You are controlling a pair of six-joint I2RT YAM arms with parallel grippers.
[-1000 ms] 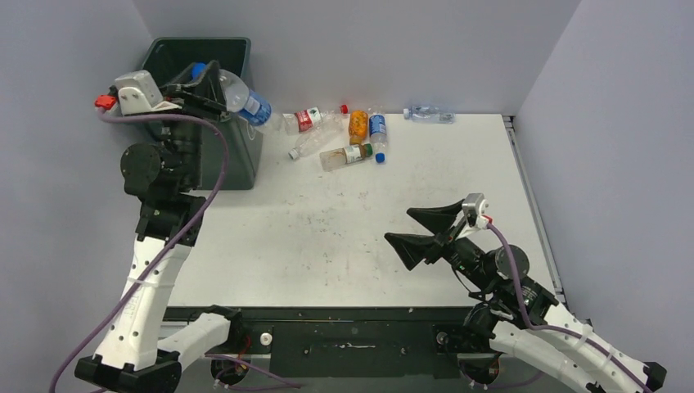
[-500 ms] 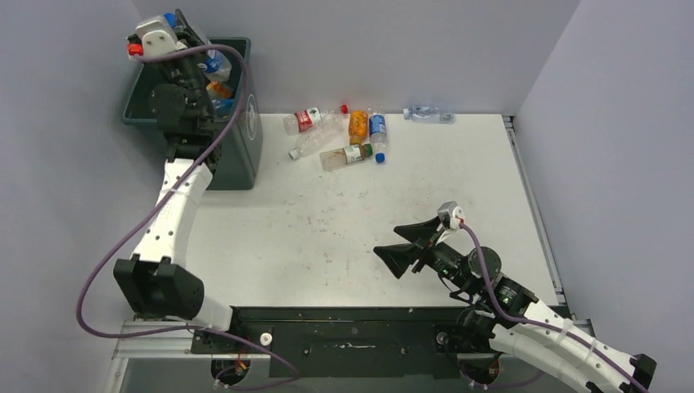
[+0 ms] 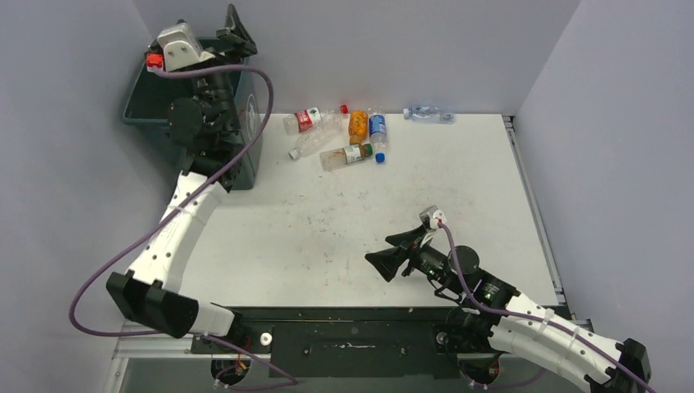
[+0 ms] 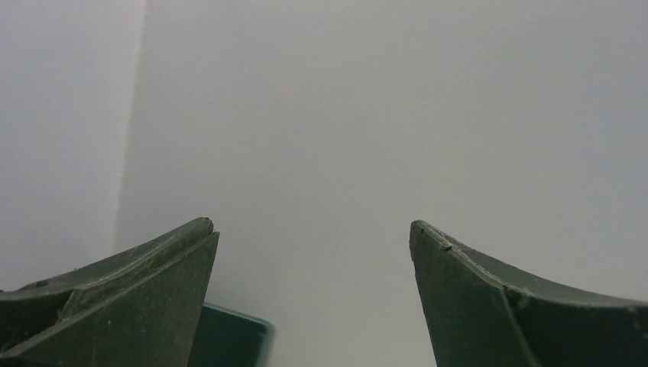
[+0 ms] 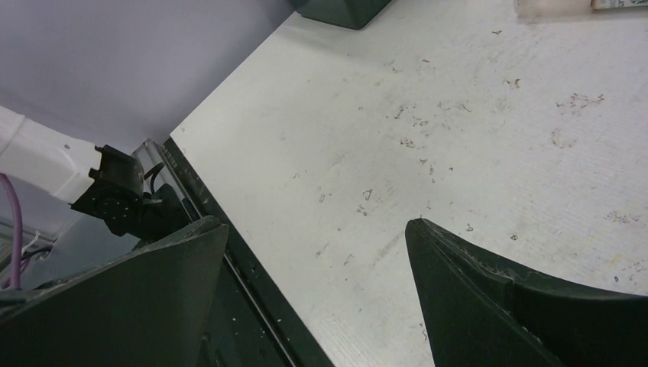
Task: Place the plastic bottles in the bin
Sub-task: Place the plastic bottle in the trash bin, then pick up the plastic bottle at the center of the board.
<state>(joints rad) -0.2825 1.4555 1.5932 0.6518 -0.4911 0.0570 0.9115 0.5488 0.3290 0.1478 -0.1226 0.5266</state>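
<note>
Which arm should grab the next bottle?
Probably the right. The right gripper is open, empty and low over the table. The left gripper is open too, but it is raised high above the bin, facing the wall, away from the bottles.

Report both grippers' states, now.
Left gripper: open, nothing between the fingers.
Right gripper: open, empty, over the table.
</note>
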